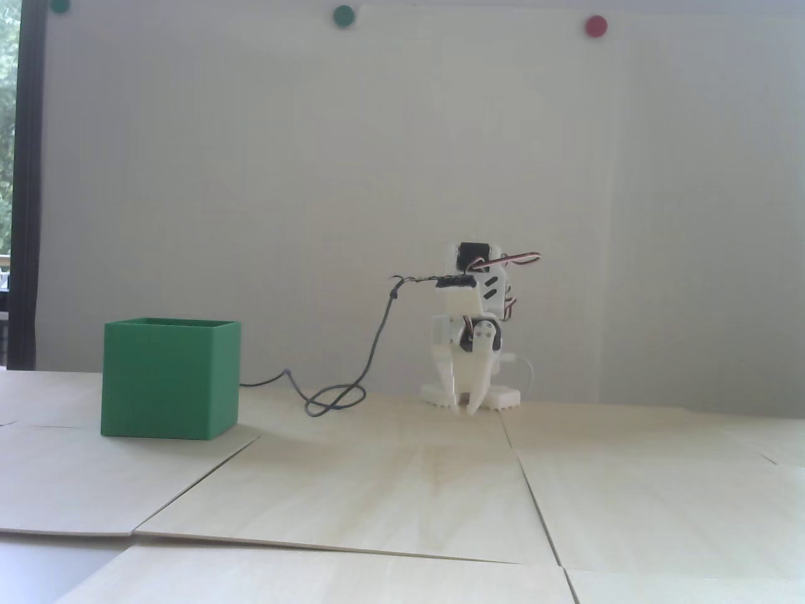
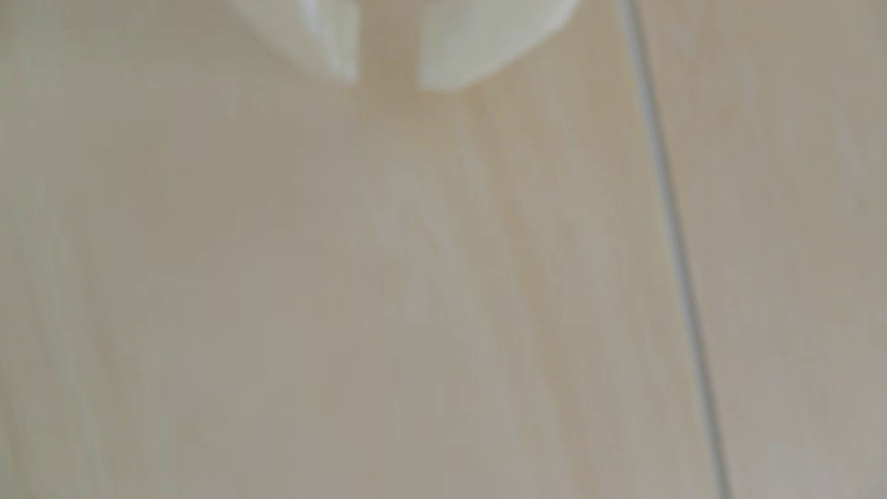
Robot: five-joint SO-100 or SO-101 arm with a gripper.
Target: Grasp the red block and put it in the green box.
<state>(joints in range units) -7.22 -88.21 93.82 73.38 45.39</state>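
Note:
The green box (image 1: 170, 379) stands on the wooden table at the left of the fixed view, its open top facing up. The red block shows in neither view. My white gripper (image 1: 463, 410) hangs at the folded arm at the back centre, well to the right of the box, pointing down at a slant with its tips just above the table. In the wrist view the gripper (image 2: 388, 81) enters from the top edge. A narrow gap shows between its two fingertips, with only bare wood in it. The jaws are slightly open and hold nothing.
A dark cable (image 1: 336, 397) loops on the table between box and arm. The table is made of pale wood panels with seams (image 1: 534, 497); one seam (image 2: 672, 240) runs right of the gripper. Green and red round dots (image 1: 595, 26) are on the white wall.

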